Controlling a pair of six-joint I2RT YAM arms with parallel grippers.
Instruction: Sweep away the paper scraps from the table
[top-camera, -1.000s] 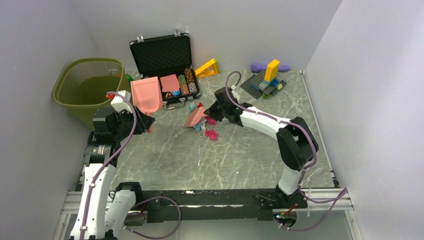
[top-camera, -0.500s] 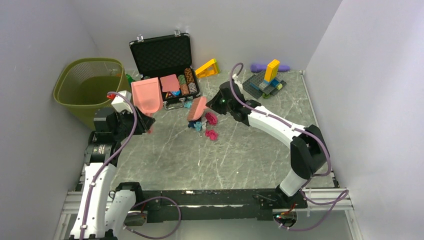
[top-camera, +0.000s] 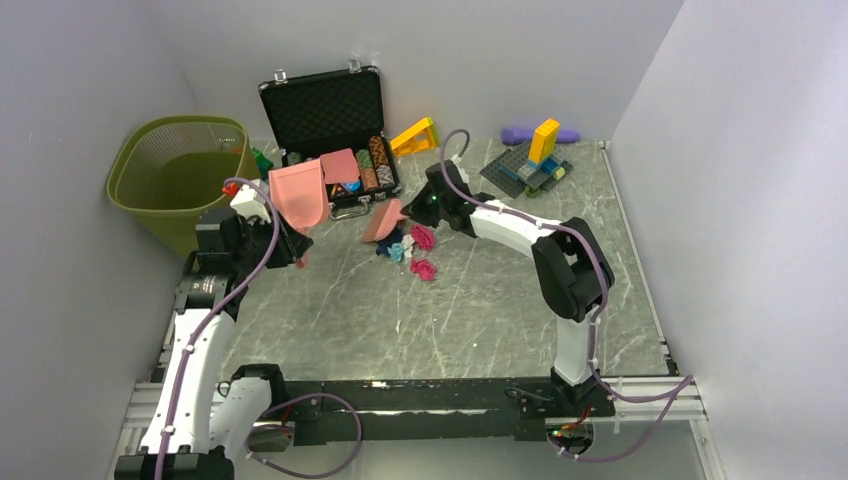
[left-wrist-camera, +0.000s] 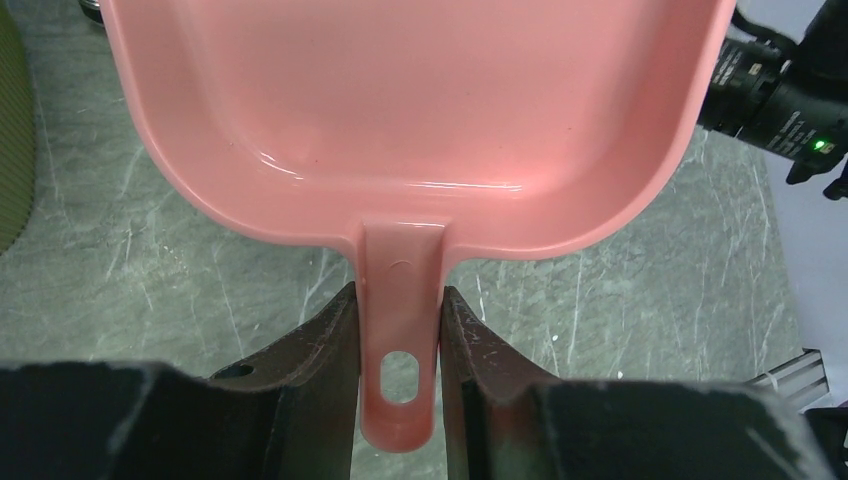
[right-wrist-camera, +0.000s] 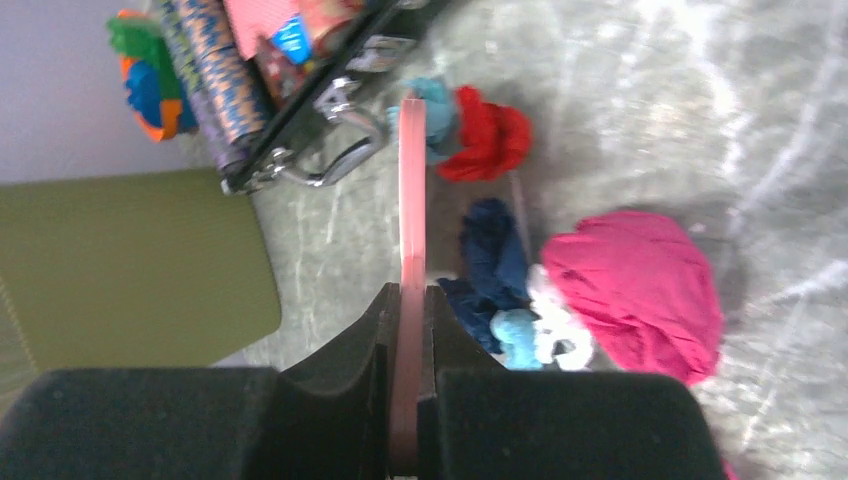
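Table (top-camera: 480, 310) not swept yet: the dustpan (left-wrist-camera: 420, 100) shows no paper, and the paper scraps (top-camera: 412, 245) lie bunched mid-table near the case (top-camera: 325, 110). My left gripper (left-wrist-camera: 398, 300) clamps the dustpan handle. My right gripper (right-wrist-camera: 408, 300) pinches a pink sweeper (right-wrist-camera: 412, 200) beside the scraps. No writing I can read, though the case contents are probably too small to tell.

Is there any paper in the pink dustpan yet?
No, the pink dustpan held by the left claw shows only bare shiny plastic inside.

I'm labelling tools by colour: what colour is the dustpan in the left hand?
Pink all over; the left wrist view shows the dustpan best.
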